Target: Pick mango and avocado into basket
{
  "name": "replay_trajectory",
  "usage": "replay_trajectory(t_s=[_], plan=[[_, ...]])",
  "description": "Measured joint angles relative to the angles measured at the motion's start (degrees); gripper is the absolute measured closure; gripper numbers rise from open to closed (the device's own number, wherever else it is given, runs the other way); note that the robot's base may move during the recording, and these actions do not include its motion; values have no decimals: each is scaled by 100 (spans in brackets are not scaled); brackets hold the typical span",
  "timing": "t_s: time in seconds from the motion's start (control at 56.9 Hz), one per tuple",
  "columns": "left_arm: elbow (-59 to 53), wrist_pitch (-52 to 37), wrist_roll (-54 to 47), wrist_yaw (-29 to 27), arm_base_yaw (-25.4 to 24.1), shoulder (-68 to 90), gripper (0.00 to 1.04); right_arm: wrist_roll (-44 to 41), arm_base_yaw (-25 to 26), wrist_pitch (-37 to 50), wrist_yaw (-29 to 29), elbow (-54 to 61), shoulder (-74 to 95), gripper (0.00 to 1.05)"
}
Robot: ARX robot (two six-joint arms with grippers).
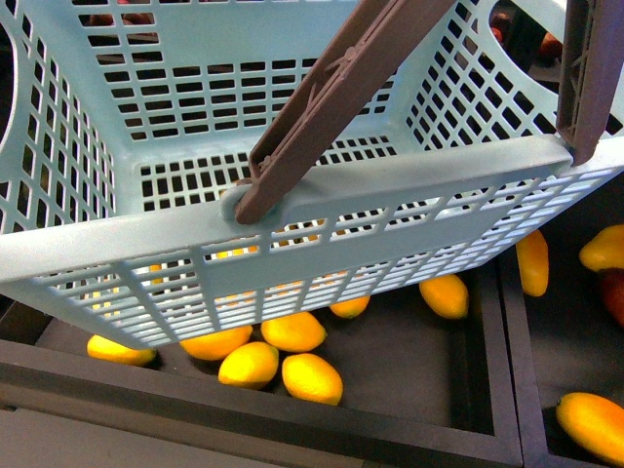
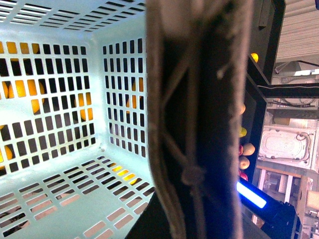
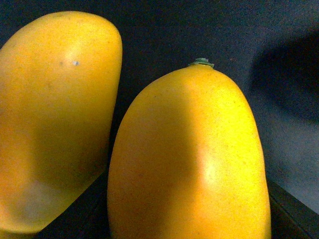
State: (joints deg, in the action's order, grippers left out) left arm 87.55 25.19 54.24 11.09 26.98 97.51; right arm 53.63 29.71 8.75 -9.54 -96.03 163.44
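Note:
The light turquoise basket (image 1: pixel 292 210) hangs tilted and fills most of the front view. Its slotted floor (image 2: pixel 60 194) holds nothing that I can see. My left gripper (image 2: pixel 194 209) is shut on the basket's grey-brown handle (image 2: pixel 199 124), which hides the fingers; thin moulded ribs cross on the handle. My right gripper (image 3: pixel 189 224) is shut on the mango (image 3: pixel 189 159), a smooth yellow fruit with a small green stem end that fills the right wrist view. The jaws themselves barely show. No avocado is in view. Neither arm shows in the front view.
A second yellow fruit (image 3: pixel 55 119) lies close beside the held mango. Below the basket, several yellow fruits (image 1: pixel 312 378) lie in a dark tray (image 1: pixel 419 429). A divider (image 1: pixel 502 331) separates it from a right compartment with more yellow fruits (image 1: pixel 595 424) and a red one (image 1: pixel 614 292).

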Motion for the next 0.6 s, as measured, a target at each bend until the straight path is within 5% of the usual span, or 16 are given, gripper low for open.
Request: replay_trajectory(t_s=[0.598], plan=[[0,0,-2,-4,0,0,99,-2940,-2,2070,1147,4625,-4098,42]])
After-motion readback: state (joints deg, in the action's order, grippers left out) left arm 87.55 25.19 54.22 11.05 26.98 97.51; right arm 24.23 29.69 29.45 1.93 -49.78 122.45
